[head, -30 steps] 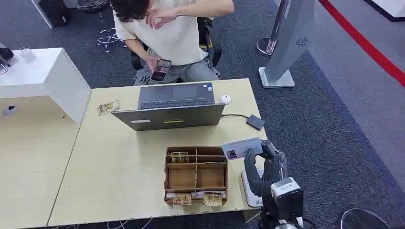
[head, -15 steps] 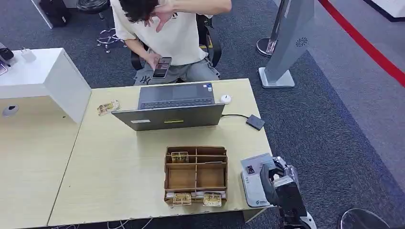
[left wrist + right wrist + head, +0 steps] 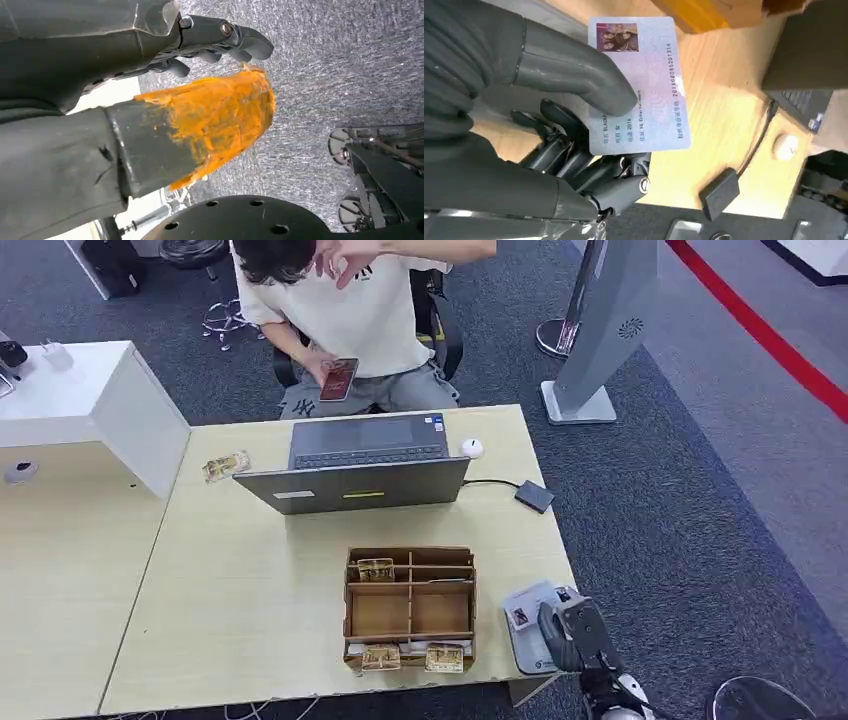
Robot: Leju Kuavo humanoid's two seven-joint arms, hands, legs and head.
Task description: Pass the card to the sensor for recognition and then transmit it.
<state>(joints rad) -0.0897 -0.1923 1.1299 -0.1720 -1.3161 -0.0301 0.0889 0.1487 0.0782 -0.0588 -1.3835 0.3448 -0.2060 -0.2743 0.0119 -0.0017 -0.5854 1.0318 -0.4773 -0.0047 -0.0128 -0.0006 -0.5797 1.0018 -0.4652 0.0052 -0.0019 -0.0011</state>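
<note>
A pale ID card (image 3: 522, 606) with a small photo is pinched in my right hand (image 3: 572, 632) at the table's front right corner. It lies low over a flat white sensor pad (image 3: 528, 652); I cannot tell if they touch. In the right wrist view the card (image 3: 644, 85) sits under the thick grey thumb (image 3: 574, 70), with the dark fingers (image 3: 574, 155) beneath it. My left hand (image 3: 190, 125), its thumb coated in orange, hangs over grey carpet and holds nothing.
A wooden divider tray (image 3: 410, 608) stands just left of the pad. Behind it are an open laptop (image 3: 365, 465), a white mouse (image 3: 472, 448) and a small black box (image 3: 536, 496) on a cable. A person (image 3: 350, 310) sits behind the table with a phone.
My right hand has come down and back toward the table's front edge with the card, from beside the tray's far right corner to low over the white pad.
</note>
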